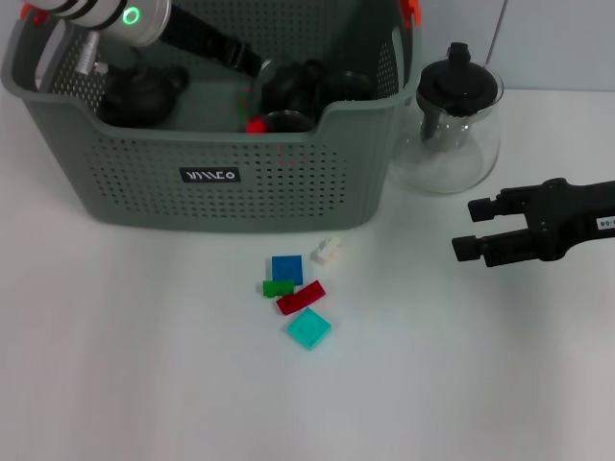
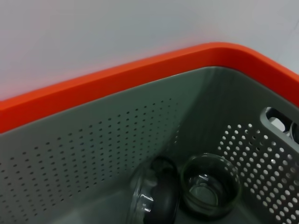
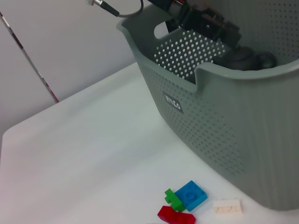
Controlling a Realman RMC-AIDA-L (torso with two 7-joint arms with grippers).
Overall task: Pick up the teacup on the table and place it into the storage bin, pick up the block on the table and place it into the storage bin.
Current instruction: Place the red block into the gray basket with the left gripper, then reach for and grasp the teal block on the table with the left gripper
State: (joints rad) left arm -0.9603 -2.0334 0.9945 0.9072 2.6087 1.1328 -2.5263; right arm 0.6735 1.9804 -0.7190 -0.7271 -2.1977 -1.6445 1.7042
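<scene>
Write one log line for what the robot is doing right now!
left gripper: reaching inside grey-green perforated plastic storage bin | right gripper: open, above table beside glass teapot | small coloured plastic blocks: on table

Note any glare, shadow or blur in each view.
Head view: even light, soft shadow under the bin, highlights on the glass teapot; the right end effector is sharp. Left wrist view: the near orange rim is soft and blurred, while the glass cup deeper in the bin shows reflections. Right wrist view: a pink tint along the lower edge, and the blocks cast faint shadows.
</scene>
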